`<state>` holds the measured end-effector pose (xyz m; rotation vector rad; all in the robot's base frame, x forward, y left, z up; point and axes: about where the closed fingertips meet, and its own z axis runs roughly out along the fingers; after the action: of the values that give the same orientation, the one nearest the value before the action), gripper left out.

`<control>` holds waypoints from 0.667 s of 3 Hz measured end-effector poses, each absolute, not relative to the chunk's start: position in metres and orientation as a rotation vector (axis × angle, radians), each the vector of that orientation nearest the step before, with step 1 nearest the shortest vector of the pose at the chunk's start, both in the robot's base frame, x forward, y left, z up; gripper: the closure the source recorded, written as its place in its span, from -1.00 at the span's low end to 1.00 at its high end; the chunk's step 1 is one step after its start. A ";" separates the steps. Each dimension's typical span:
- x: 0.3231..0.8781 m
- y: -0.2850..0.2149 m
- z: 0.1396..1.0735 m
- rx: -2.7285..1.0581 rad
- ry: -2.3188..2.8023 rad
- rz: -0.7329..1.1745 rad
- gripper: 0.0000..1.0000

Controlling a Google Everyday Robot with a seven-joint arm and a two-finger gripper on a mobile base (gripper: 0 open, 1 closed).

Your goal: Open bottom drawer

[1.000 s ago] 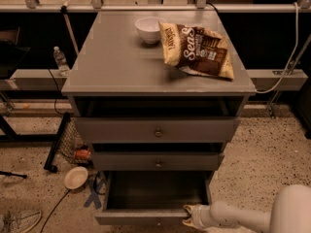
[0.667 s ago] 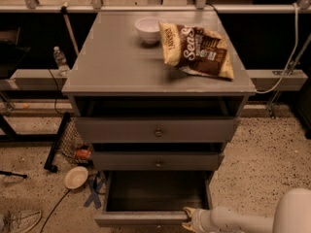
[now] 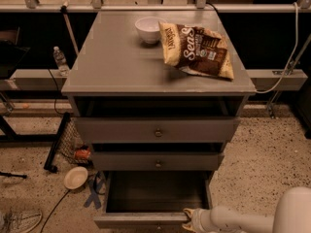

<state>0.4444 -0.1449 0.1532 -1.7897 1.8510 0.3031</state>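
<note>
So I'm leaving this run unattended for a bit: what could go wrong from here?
1. The bottom drawer is pulled far out; more pulling might bring it off its runners or drag the cabinet.
2. The gripper sits at the right end of the drawer front, not its middle, so a pull could skew and jam it.
3. The chip bag lies near the top's right edge; a jolt might slide it off.

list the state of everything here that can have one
bottom drawer: pulled well out, open
middle drawer: mostly in, dark gap above its front
top drawer: mostly in, dark gap above its front
gripper: at the bottom drawer's front edge, right side
white bowl: upright on the cabinet top
chip bag: lying flat beside the bowl
water bottle: upright
</note>
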 end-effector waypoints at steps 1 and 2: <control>0.444 -0.145 0.153 -1.790 1.851 0.303 0.03; 0.444 -0.145 0.153 -1.790 1.851 0.304 -0.58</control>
<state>0.4443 -0.1447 0.1531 -1.7898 1.8509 0.3035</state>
